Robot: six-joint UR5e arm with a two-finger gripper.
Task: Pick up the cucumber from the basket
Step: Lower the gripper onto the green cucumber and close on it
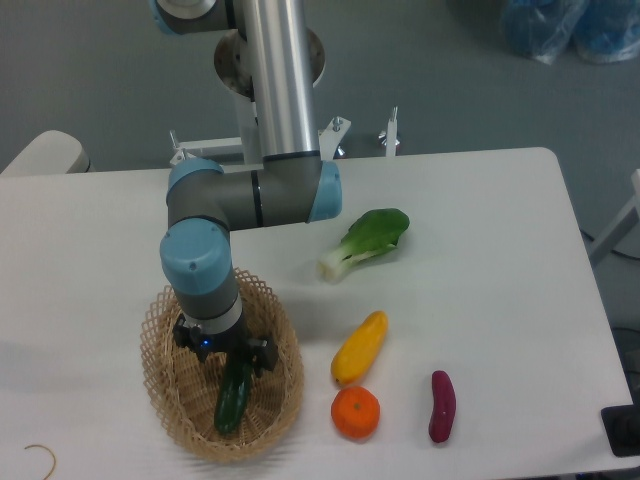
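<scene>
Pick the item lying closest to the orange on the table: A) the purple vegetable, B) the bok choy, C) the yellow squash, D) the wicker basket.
C: the yellow squash lies just above the orange, its lower end almost meeting it, while the purple vegetable and the basket sit farther off to either side and the bok choy is far up the table.

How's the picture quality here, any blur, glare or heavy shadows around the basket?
Fixed camera view: soft overall, slightly low in detail; lighting even and diffuse. Only a faint shadow falls on the table right of the arm. The cucumber carries a small glossy highlight. The gripper is dark, so its open jaws can be read against the basket weave.
</scene>
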